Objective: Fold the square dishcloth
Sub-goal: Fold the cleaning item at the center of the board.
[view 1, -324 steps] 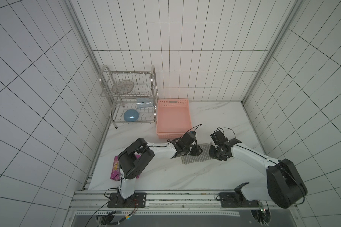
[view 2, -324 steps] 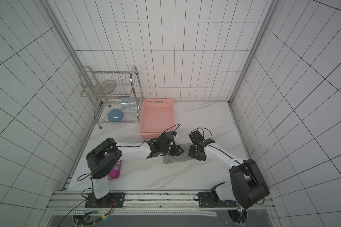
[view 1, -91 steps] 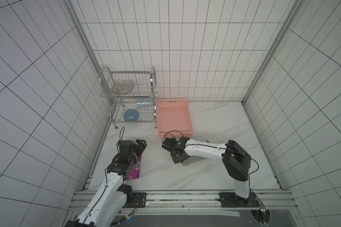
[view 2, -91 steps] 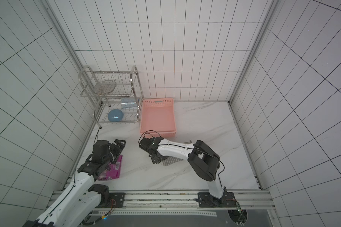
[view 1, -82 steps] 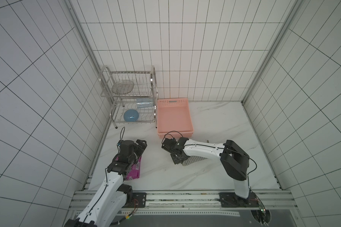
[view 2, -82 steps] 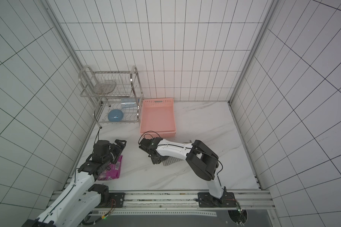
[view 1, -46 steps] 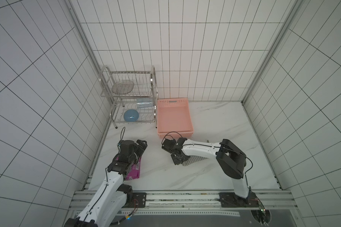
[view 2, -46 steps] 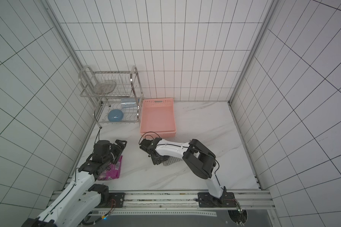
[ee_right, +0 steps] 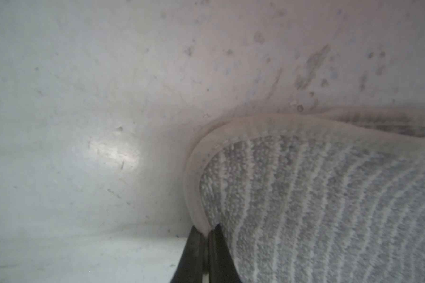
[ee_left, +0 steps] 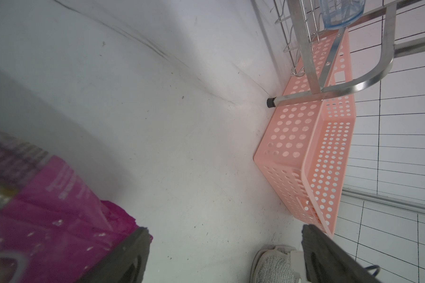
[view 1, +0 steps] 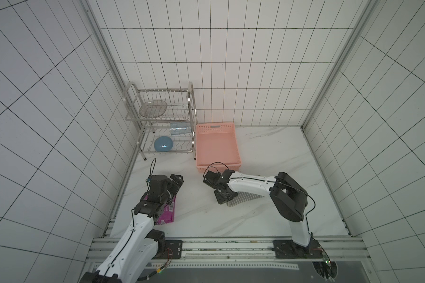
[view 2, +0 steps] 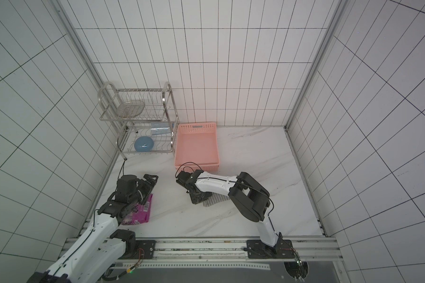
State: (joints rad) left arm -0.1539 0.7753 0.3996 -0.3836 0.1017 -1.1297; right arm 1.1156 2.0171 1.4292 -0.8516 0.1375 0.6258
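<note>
Square dishcloth [view 1: 242, 198] lies on the marble table [view 1: 268, 152] near the middle, just on the near side of the pink basket [view 1: 217, 147]. Both top views show only a narrow grey strip of it, the rest hidden under the right arm. The right gripper [ee_right: 207, 232] is at its left end, jaws clenched on the whitish hem at a rounded corner. In the right wrist view a second hem shows just beyond the top one. That suggests two layers, so one fold may already be in, but I cannot tell for sure. The pinched corner looks barely raised, and nothing shows it carried across. The fold in hand seems only started, with the carry-over, laying flat and letting go left to do. The left gripper [view 1: 178, 180] hovers well apart at the left, over the purple snack packet [view 1: 167, 213], jaws spread wide and gripping nothing.
</note>
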